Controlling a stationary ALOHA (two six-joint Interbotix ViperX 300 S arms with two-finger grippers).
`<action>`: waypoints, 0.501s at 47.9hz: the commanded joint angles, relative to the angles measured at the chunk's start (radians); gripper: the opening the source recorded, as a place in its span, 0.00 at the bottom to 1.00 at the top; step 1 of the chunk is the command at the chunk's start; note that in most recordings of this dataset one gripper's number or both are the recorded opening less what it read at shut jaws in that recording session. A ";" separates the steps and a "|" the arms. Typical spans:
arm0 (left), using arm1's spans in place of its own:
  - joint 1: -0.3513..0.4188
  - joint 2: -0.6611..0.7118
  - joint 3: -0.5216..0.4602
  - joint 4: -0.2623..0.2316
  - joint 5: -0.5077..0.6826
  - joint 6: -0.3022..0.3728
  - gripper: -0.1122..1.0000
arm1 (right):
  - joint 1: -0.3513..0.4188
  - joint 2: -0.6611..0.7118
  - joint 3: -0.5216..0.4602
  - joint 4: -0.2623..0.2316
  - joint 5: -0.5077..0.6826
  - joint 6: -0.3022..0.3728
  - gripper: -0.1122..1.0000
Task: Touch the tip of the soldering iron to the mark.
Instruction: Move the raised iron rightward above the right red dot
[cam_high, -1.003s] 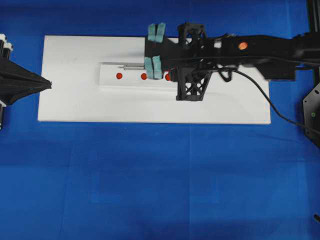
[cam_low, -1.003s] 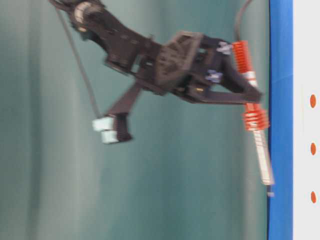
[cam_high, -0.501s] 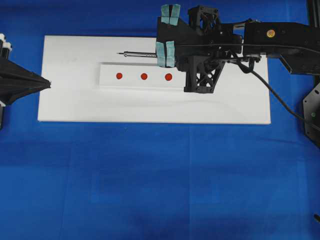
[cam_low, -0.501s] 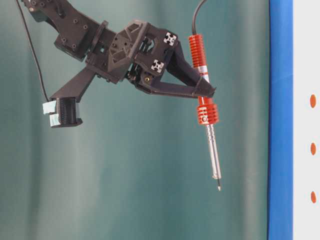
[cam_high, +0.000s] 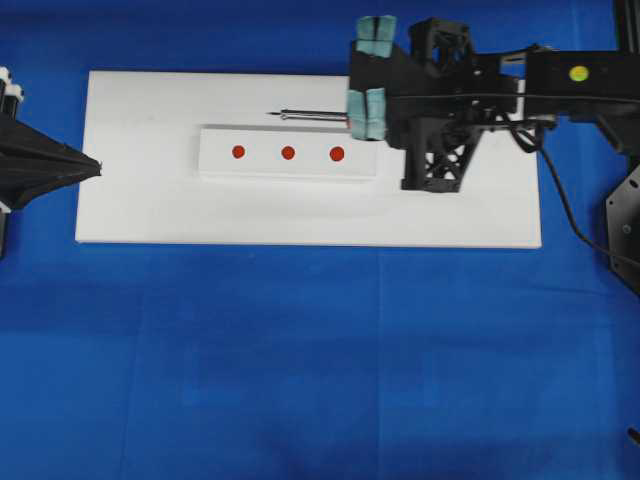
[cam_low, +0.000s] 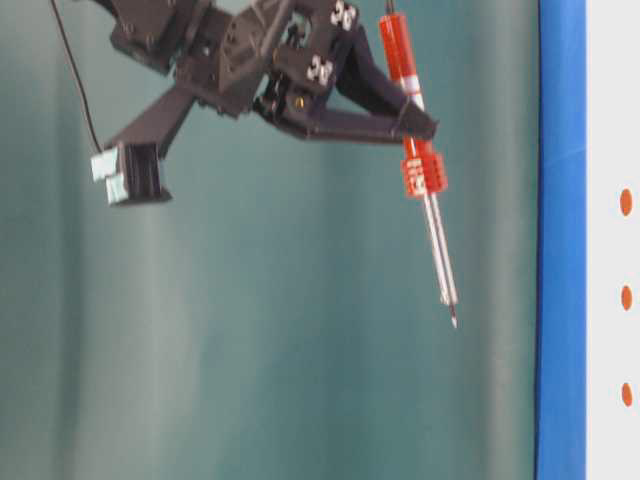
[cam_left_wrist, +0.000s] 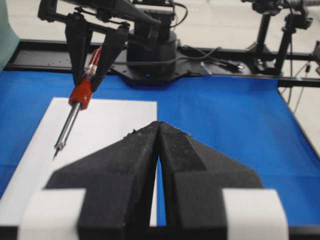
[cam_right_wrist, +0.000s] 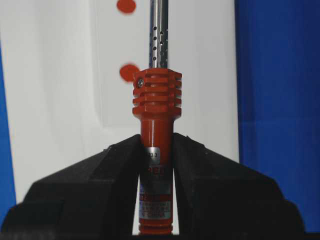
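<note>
Above, right fingers (cam_right_wrist: 156, 165) clamped on soldering iron (cam_right_wrist: 156, 120); left fingers (cam_left_wrist: 159, 165) pressed together, empty.

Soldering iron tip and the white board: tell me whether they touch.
Apart. In the table-level view the soldering iron, clamped in the right gripper, hangs with its tip in the air, a clear gap separating it from the white board.
</note>
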 joint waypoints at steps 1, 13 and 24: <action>0.000 0.003 -0.014 0.003 -0.009 -0.002 0.10 | 0.000 -0.048 0.009 0.000 -0.002 0.002 0.16; 0.000 0.005 -0.014 0.003 -0.009 -0.003 0.10 | 0.005 -0.094 0.061 0.003 0.002 0.003 0.16; 0.000 0.005 -0.014 0.003 -0.009 -0.003 0.10 | 0.005 -0.095 0.063 0.005 -0.003 0.003 0.16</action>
